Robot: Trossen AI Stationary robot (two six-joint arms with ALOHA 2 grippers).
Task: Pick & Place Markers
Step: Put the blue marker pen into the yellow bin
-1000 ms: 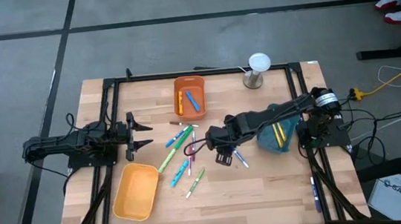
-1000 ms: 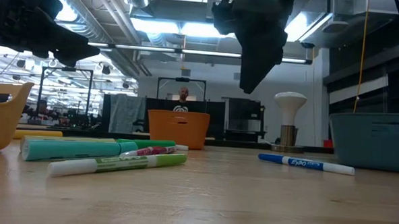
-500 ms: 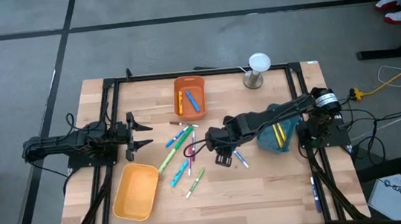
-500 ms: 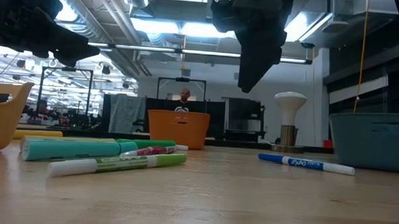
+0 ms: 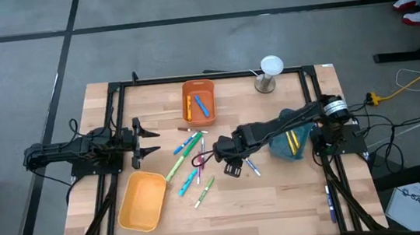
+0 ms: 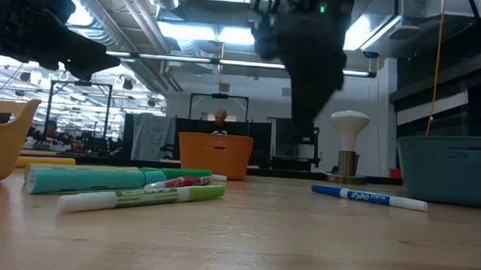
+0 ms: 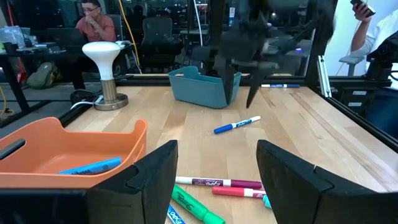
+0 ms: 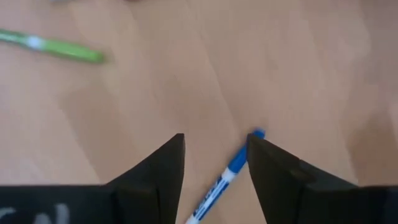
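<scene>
Right gripper (image 5: 231,164): over mid-table, above the blue marker (image 5: 251,166); fingers spread, nothing between them. In the right wrist view the marker's tip lies just off one finger (image 8: 277,180), not in the gap.
Left gripper (image 5: 143,139): parked at the table's left side, fingers spread wide, empty.
Orange bin (image 5: 198,101): far side of table; holds at least one blue marker and one orange one.
Yellow bin (image 5: 141,200): near left; no marker visible inside.
Teal bin (image 5: 289,142): right side, partly under the right arm; a yellow stick shows inside.
Loose markers (image 5: 186,157): cluster of green, teal, blue and pink ones on the wood between the grippers; more near the yellow bin.
Other: lamp-like stand (image 5: 269,73) at far edge; one more marker at the table's right rim (image 5: 330,203).
Progress (judgement): early. A few markers binned, most left on the table.
Next (judgement): centre the fingers over the blue marker, descend, close.
</scene>
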